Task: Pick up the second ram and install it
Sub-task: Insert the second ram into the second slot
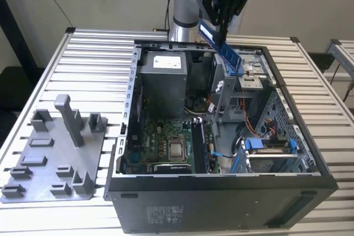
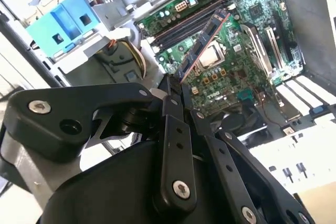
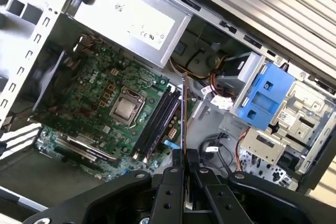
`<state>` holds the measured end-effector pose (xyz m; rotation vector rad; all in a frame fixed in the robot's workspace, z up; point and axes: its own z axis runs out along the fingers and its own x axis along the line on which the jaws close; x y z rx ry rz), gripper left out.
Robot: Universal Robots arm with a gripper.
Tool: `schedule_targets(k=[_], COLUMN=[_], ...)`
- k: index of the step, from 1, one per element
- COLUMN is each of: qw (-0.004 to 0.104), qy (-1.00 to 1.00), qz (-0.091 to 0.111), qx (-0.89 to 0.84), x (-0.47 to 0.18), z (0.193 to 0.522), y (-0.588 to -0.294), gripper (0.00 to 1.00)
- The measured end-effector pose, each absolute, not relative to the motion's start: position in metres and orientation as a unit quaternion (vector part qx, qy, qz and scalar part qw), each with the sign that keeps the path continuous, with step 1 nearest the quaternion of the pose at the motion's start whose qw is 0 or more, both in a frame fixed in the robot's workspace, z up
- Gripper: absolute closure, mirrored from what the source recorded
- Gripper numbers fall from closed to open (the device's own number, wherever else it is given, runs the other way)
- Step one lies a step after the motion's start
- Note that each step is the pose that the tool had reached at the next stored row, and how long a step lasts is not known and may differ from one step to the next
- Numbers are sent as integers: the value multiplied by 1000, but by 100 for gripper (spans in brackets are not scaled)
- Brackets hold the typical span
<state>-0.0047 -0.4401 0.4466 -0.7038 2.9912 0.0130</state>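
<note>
The second ram (image 1: 225, 51) is being gripped by the claw (image 1: 215, 25). The fingers are pinched narrowly near its middle, and the stick is slanting down toward the exterior view's right. It is being held in the air above the far part of the open computer case (image 1: 221, 194), over the grey metal drive cage (image 1: 238, 95). In the first wrist view the stick is being shown edge-on, jutting out from between the fingertips over the inside of the case.

The case is being carried on its side by the slatted tabletop (image 1: 94, 53). Several parts are being housed in it:
- A grey power supply (image 1: 163, 81) at the far end.
- A green motherboard (image 1: 160, 136) nearer, with a processor socket (image 1: 177, 148) and long black memory slots (image 1: 201, 146) just beside the socket.
- A blue drive bracket (image 1: 265, 145) toward the exterior view's right.

A grey fixture plate (image 1: 50, 158) is lying beside the case on the exterior view's left.
</note>
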Motion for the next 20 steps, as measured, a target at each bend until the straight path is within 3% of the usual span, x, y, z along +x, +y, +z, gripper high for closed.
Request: schedule_targets(k=[8,16,20], qw=[30,15,14], qy=[981,987,991], qz=[-5,-9,-10], qx=[-190,-157,-132], x=[-5,-5,-5], z=[446,445,445], y=[-440,-440,-440], gripper=[86,86,86])
